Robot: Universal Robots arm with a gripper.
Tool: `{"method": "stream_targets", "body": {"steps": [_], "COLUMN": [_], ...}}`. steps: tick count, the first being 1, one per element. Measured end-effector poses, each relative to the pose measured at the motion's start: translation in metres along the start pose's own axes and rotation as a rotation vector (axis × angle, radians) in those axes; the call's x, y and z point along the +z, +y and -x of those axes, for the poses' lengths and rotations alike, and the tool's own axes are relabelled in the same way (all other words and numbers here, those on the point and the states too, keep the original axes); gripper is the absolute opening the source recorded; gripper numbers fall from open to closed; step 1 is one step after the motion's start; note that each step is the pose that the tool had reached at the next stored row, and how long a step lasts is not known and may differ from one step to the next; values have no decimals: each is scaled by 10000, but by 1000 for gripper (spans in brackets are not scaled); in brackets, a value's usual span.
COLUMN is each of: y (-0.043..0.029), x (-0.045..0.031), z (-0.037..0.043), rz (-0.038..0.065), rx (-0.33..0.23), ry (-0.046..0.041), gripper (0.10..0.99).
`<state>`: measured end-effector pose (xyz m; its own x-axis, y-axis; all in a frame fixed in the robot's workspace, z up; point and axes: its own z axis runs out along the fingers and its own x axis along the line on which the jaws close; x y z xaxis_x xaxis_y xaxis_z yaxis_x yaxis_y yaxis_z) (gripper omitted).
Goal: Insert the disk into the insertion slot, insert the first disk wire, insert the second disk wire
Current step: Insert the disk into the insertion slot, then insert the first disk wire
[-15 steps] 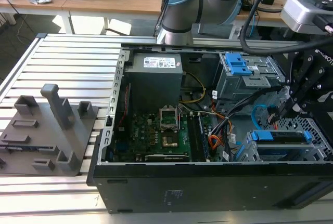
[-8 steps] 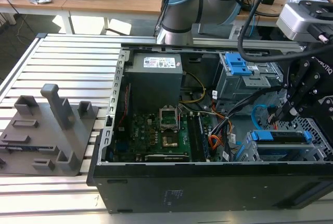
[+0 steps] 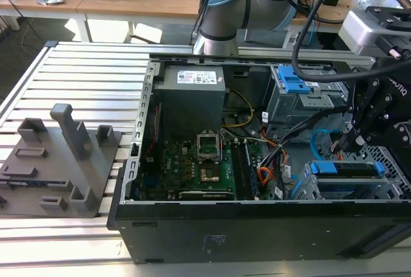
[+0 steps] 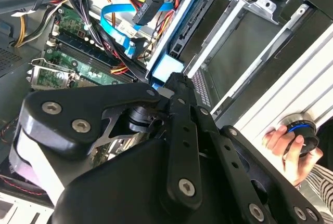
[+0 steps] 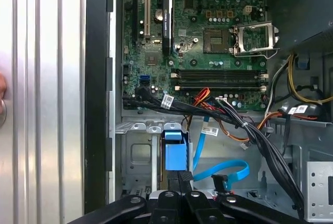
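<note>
The end effector (image 5: pixel 180 176), fingers closed together, presses the blue edge of the disk (image 5: pixel 174 154) seated in the insertion slot (image 5: pixel 136 154), between the case wall (image 5: pixel 96 104) and the loose second disk wire (image 5: pixel 229 169).

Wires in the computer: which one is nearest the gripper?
The thin light-blue flat cable, looping right beside the gripper; the yellow wires and red-orange wires sit farther away.

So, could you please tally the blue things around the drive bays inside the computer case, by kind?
Blue latch: 1
Blue-framed disk: 1
Light-blue flat cable: 1
Total: 3
</note>
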<state>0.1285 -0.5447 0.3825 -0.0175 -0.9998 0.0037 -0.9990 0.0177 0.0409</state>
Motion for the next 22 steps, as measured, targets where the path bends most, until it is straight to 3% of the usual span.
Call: {"method": "stream_targets", "body": {"steps": [22], "y": [-1], "x": [21], "z": [0], "rz": [0], "rx": [0], "ry": [1], "gripper": [114]}}
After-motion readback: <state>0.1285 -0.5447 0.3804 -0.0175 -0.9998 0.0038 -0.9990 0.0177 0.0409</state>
